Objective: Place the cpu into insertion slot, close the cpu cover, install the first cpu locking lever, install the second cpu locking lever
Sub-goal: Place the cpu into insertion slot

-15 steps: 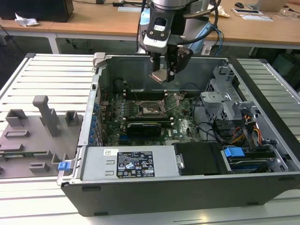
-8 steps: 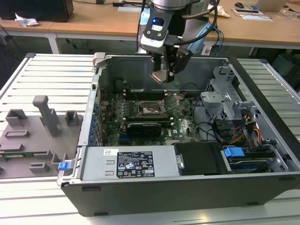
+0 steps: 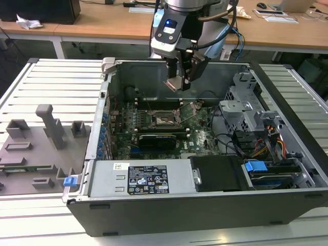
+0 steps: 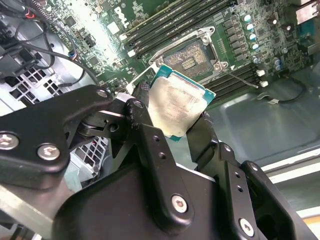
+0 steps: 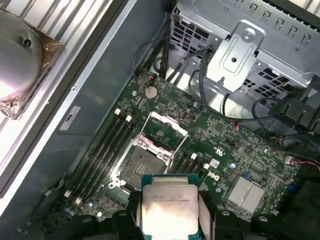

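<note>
Open computer case (image 3: 205,215) on slatted table (image 3: 61,77). Motherboard (image 3: 154,138) flat on case floor. Insertion slot (image 3: 166,120) near board's middle. Cpu cover (image 5: 170,123) raised beside slot, on side toward drive cage (image 3: 238,113). Drive cage at exterior view's right of board. Power supply (image 3: 146,179) in front of board. Gripper (image 3: 180,82) above slot; cpu (image 3: 173,83) clamped between its 2 fingers, clear of board. Fixture plate (image 3: 31,154) on table, exterior view's left of case. Desk (image 3: 102,23) behind.
</note>
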